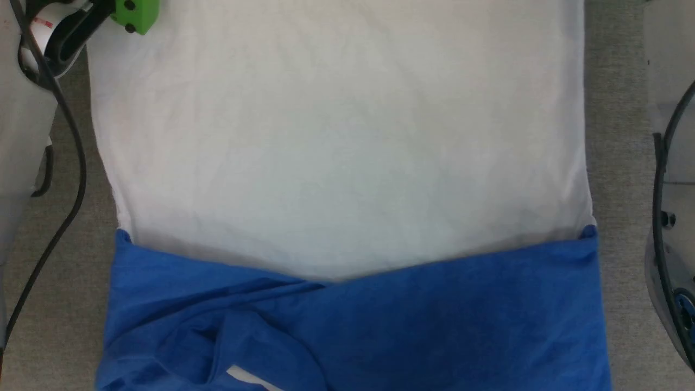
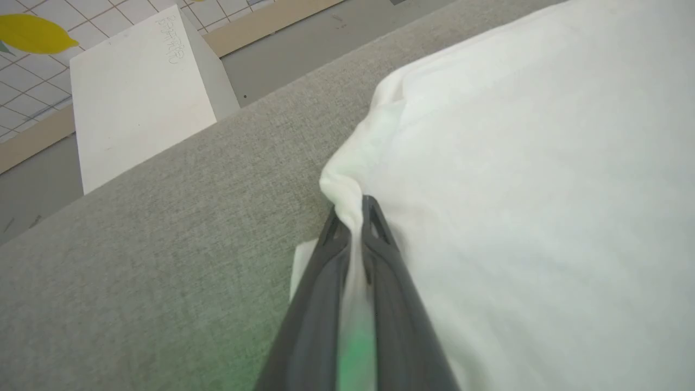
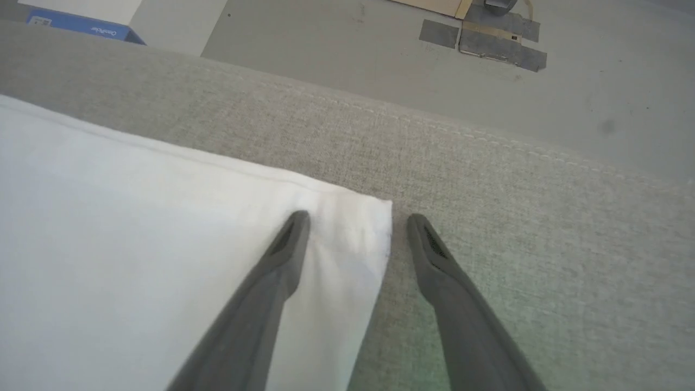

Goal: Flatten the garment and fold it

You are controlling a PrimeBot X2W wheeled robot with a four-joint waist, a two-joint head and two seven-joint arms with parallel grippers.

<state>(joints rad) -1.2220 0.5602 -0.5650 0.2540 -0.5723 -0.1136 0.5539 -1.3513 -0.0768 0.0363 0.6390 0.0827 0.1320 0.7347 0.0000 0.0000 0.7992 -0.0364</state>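
Observation:
The garment (image 1: 336, 152) lies spread on the grey cloth table (image 1: 613, 163), its white body across most of the head view and its blue sleeves (image 1: 434, 320) folded over the near part. In the left wrist view my left gripper (image 2: 353, 214) is shut on a bunched white corner of the garment (image 2: 516, 190). My right gripper (image 3: 355, 220) stands open astride the other white corner of the garment (image 3: 163, 217), one finger (image 3: 282, 255) on the cloth, the other finger (image 3: 434, 255) on the bare table (image 3: 488, 190).
My left arm's green-and-black wrist (image 1: 92, 16) and its black cable (image 1: 70, 163) sit at the far left. A pale curved robot part (image 1: 670, 217) stands at the right edge. Beyond the table edge are a white box (image 2: 136, 92) and taped floor (image 3: 488, 32).

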